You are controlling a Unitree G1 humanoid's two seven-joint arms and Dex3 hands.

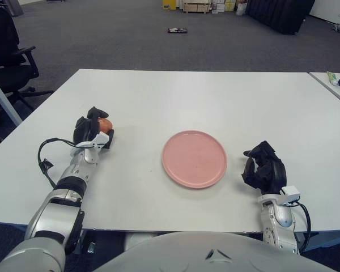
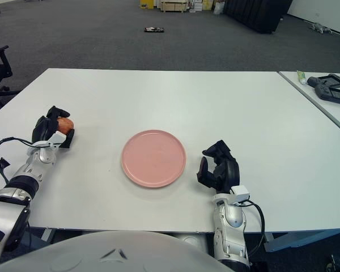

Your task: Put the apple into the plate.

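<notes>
White table (image 1: 158, 96) is carrying your pink plate (image 1: 194, 158) at centre. Your left hand (image 1: 92, 131) is gripping the apple (image 1: 104, 123), fingers wrapped around it, well left of the plate. Your right hand (image 1: 264, 169) is idling just right of the plate, fingers curled on nothing.

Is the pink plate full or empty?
Empty: the pink plate shows only bare surface. The apple is in the left hand, off to its left.
</notes>
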